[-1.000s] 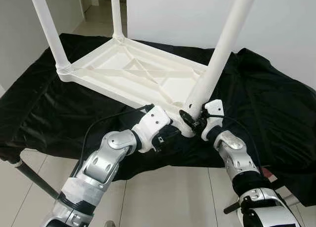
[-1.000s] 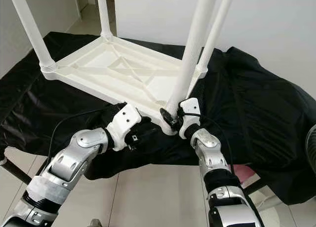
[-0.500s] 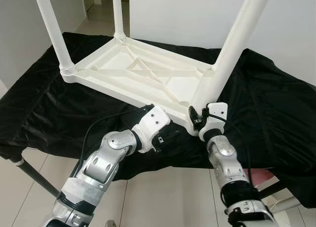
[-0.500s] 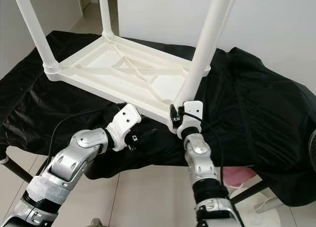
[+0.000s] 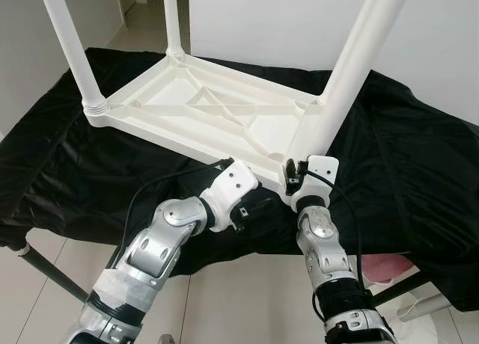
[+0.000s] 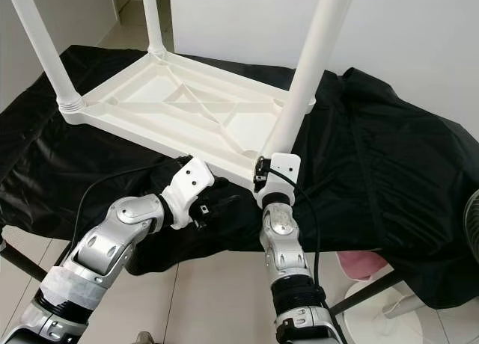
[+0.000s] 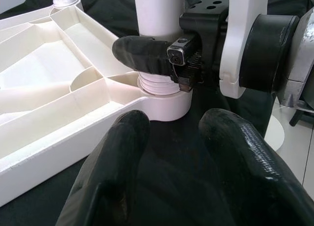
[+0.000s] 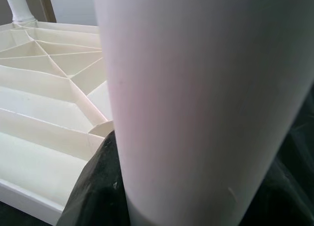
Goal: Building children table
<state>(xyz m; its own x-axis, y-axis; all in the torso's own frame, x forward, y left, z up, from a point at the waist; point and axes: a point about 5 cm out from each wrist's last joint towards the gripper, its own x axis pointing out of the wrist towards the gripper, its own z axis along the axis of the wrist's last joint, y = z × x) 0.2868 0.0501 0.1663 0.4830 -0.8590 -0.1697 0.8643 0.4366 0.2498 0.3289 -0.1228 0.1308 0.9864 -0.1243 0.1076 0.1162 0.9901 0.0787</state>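
A white plastic children's table (image 5: 161,105) lies upside down on a black cloth, its legs pointing up. My right gripper (image 5: 293,179) is shut on the base of the near right leg (image 5: 349,67), just above its corner socket (image 7: 164,102). One of its black fingers (image 7: 146,54) wraps the front of that leg. The leg (image 8: 196,103) stands very close in the right wrist view. My left gripper (image 5: 257,206) rests open on the cloth in front of that corner. Its fingers (image 7: 110,182) hold nothing.
Two more legs stand at the left corner (image 5: 71,52) and the far corner (image 5: 171,19). The black cloth (image 5: 419,157) drapes over the support table's edges. A white round stand base (image 6: 389,314) sits on the tiled floor at the lower right. A white wall is behind.
My right forearm has swung from the right to straight below the corner, turning the gripper round the leg's base. The left arm has stayed put. The camera shifted slightly.
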